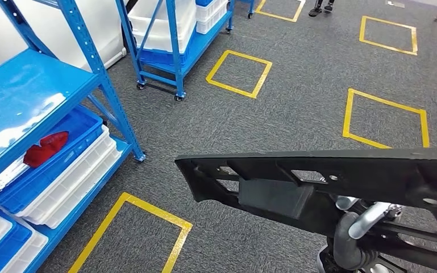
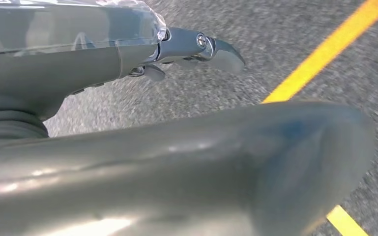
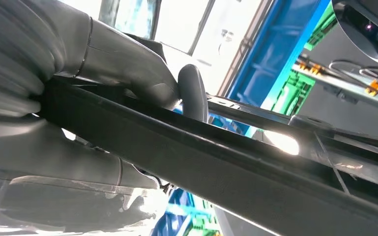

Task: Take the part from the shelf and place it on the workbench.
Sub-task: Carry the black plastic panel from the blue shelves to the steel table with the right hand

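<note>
The part (image 1: 318,176) is a long black plastic panel with ribs and holes, held level across the lower right of the head view, above the carpet. My right hand (image 3: 103,64) grips its edge, thumb on one side of the black part (image 3: 226,167) and fingers on the other. Silver fingers of my right hand (image 1: 363,224) show beneath the panel. My left hand (image 2: 177,147) hangs over the grey floor with nothing in it, one dark finger (image 2: 211,49) stretched out apart from the thick thumb.
A blue shelf (image 1: 28,91) stands at the left, with a blue bin (image 1: 74,142) holding a red object (image 1: 45,149) above white bins. A wheeled blue rack (image 1: 170,45) is further back. Yellow taped squares (image 1: 238,73) mark the carpet. A person's feet (image 1: 321,8) stand far off.
</note>
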